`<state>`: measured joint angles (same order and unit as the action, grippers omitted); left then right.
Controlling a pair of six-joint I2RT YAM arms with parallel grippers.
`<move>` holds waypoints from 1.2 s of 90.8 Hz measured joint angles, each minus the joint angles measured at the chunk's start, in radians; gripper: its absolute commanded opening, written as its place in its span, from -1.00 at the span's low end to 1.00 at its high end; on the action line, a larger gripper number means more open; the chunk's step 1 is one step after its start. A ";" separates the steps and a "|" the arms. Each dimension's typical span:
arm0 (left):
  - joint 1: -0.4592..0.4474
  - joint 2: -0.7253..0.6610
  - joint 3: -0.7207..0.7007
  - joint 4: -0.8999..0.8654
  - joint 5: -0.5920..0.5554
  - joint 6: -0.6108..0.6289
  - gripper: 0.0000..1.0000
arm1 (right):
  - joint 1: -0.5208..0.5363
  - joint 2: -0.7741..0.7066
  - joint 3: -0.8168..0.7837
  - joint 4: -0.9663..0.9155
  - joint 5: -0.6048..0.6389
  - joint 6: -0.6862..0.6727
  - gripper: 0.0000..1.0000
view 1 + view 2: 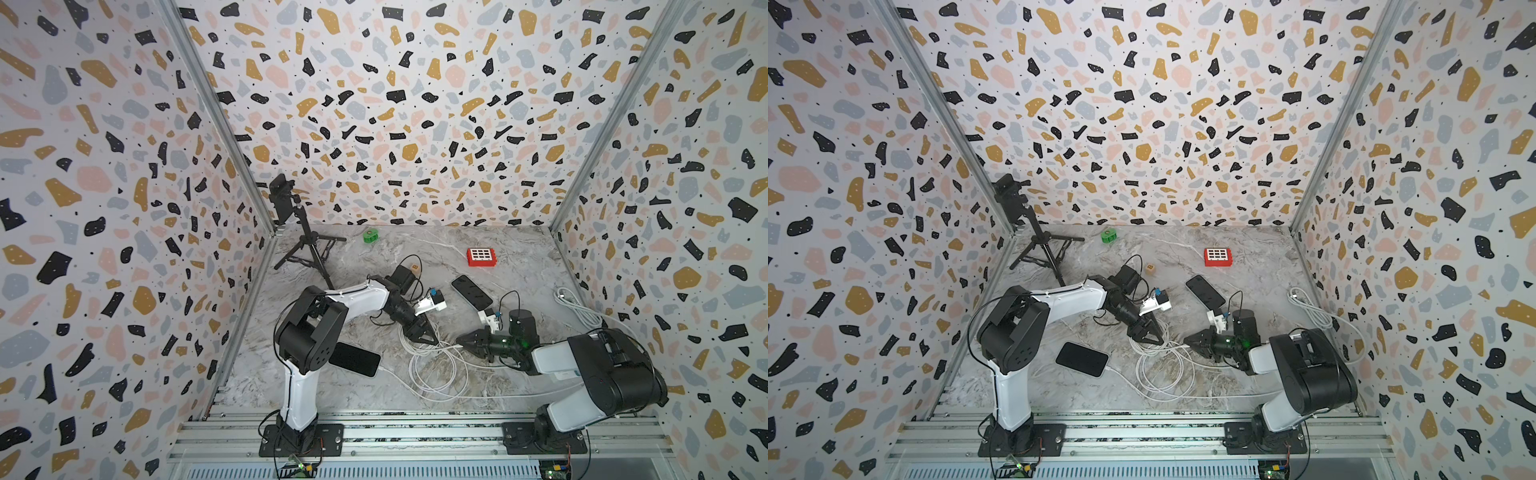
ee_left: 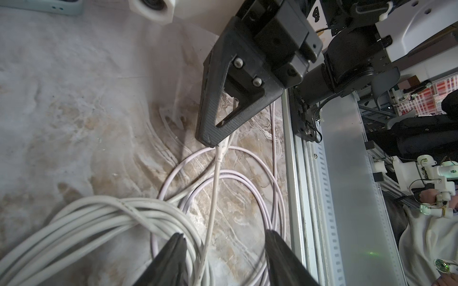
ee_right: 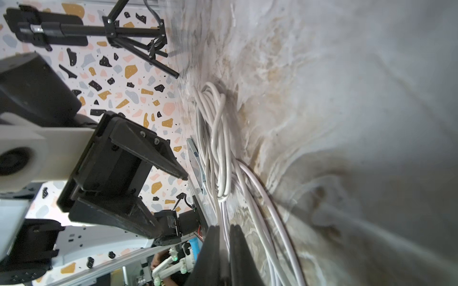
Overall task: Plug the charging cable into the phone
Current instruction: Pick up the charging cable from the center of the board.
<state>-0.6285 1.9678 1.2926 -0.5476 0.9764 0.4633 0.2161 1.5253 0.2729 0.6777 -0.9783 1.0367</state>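
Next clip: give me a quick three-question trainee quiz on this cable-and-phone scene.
1. True or false: the right gripper is shut on the cable.
2. How many phones lie flat on the table?
3. What stands in the far corner? A tripod; B lamp; C bottle.
Key: 1 true; 2 two; 3 A.
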 measured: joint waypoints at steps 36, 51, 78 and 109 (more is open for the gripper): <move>-0.015 0.021 0.034 0.007 0.064 0.022 0.13 | 0.000 -0.183 0.114 -0.324 -0.035 -0.299 -1.00; -0.036 0.071 0.102 -0.035 0.131 0.074 0.13 | 0.007 -0.245 0.139 -0.424 -0.045 -0.427 -1.00; -0.063 0.105 0.156 -0.112 0.206 0.152 -0.04 | 0.034 -0.315 0.156 -0.489 -0.027 -0.557 -1.00; -0.069 0.105 0.157 -0.053 0.220 0.080 -0.27 | 0.042 -0.315 0.132 -0.322 -0.021 -0.510 -1.00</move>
<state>-0.6979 2.0727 1.4494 -0.6006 1.1965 0.5434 0.2577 1.2106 0.4049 0.3561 -0.9993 0.5266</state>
